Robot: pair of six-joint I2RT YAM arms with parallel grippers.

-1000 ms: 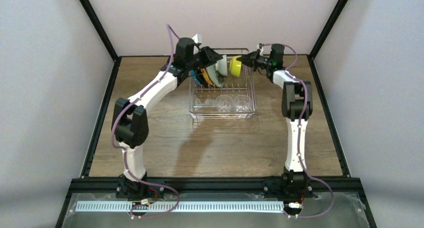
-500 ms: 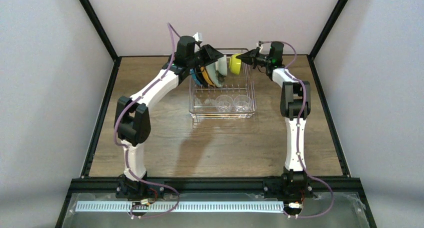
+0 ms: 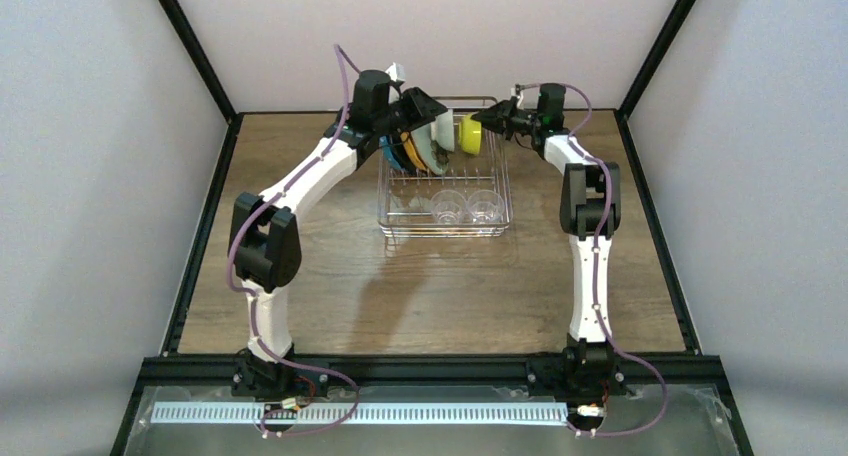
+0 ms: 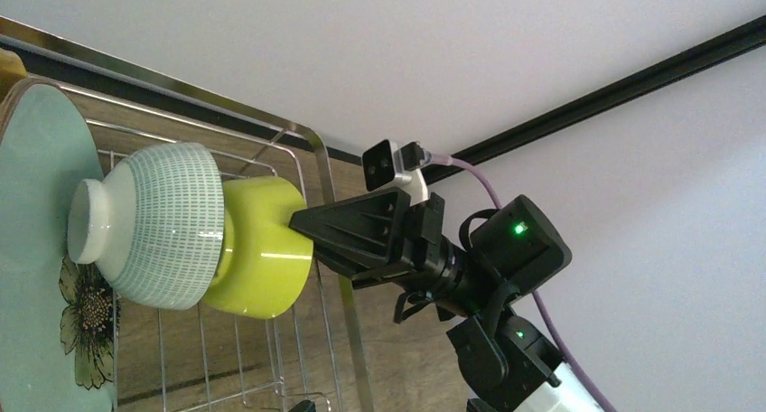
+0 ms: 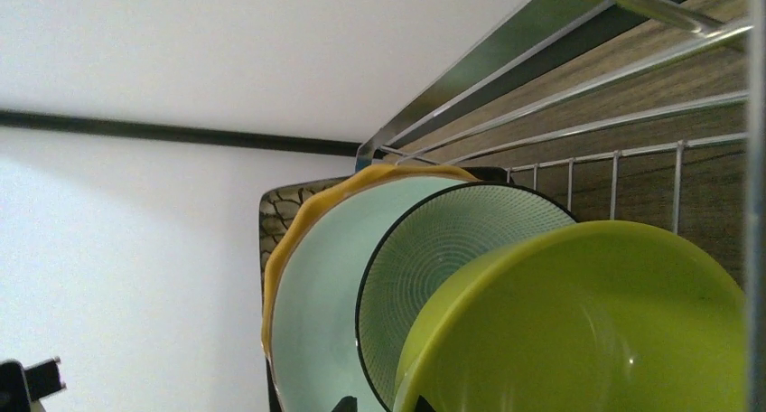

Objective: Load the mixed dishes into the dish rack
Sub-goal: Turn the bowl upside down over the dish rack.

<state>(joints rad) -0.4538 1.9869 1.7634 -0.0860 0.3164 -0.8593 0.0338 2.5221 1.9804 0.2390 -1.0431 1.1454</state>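
At the far end of the dish rack (image 3: 445,233), by the table's far edge, the yellow-green bowl (image 3: 470,134) lies on its side, nested against the mint bowl (image 4: 158,227) and the upright plates (image 4: 36,249). The right gripper (image 4: 298,220) meets that bowl's rim; whether it pinches or merely touches I cannot tell. The left gripper (image 3: 420,111) hangs spread wide beside the plates, apparently holding nothing. If poorly propped, the 2 bowls could roll toward the glass cups (image 3: 467,206).

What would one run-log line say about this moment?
right gripper: at yellow-green bowl in dish rack, grip unclear | left gripper: open by plates | glass cups: in rack
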